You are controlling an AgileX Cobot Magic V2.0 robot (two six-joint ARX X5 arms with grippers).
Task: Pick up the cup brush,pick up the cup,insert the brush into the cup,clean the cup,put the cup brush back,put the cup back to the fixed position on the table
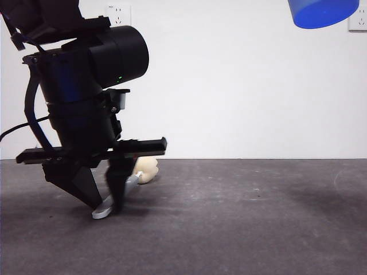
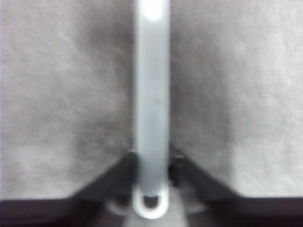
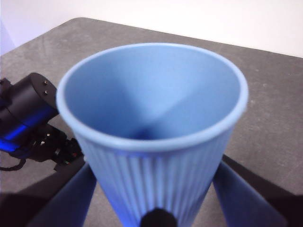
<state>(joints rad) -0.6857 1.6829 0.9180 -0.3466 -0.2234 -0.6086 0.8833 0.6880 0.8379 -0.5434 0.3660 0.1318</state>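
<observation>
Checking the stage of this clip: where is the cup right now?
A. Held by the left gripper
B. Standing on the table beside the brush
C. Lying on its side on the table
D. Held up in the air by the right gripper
D: the cup sits between the right gripper's jaws, and the front view shows it high above the table.

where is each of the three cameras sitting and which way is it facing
Front view: low at table height, looking level across; the left gripper comes down on the cup brush, with the cup high up.
Left wrist view: on the left arm, facing down; its jaws flank the brush handle.
Right wrist view: on the right arm, facing into the cup between its jaws, the left arm beyond.
Shared: front and right wrist views both show the cup and left arm.
</observation>
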